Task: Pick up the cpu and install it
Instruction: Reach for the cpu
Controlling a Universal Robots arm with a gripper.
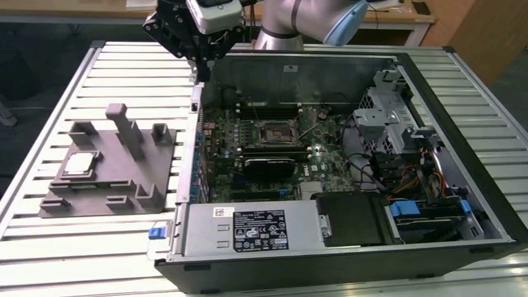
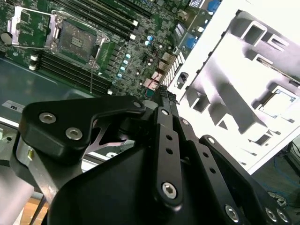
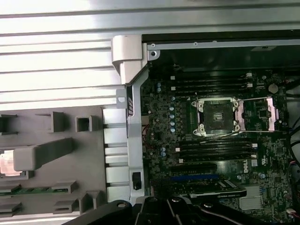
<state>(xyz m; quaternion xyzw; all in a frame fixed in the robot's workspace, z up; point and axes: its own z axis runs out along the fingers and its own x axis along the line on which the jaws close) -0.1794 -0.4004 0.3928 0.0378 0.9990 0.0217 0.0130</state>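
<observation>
nothing done so far: the cpu (image 1: 78, 164) lies on the grey fixture (image 1: 123, 179) at the exterior view's left, socket (image 1: 275, 131) empty. the gripper (image 1: 201, 74) hangs above the case's (image 1: 330, 272) far edge, pressed together, holding nothing.

— What is everything laid on?
— A table (image 1: 49, 247) of pale metal slats is seen, its ridges run across the exterior view. The same slats (image 3: 56, 61) are caught in the first wrist view.
— And behind it?
— A light wooden desk (image 1: 83, 7) is set along the far edge, with a white leg (image 1: 426, 32) at the exterior view's right. A brown wooden panel (image 1: 486, 37) is stood beside that. Dark floor (image 1: 33, 74) is shown at the exterior view's left.
— The light?
— Even; the slats are brightly lit.
</observation>
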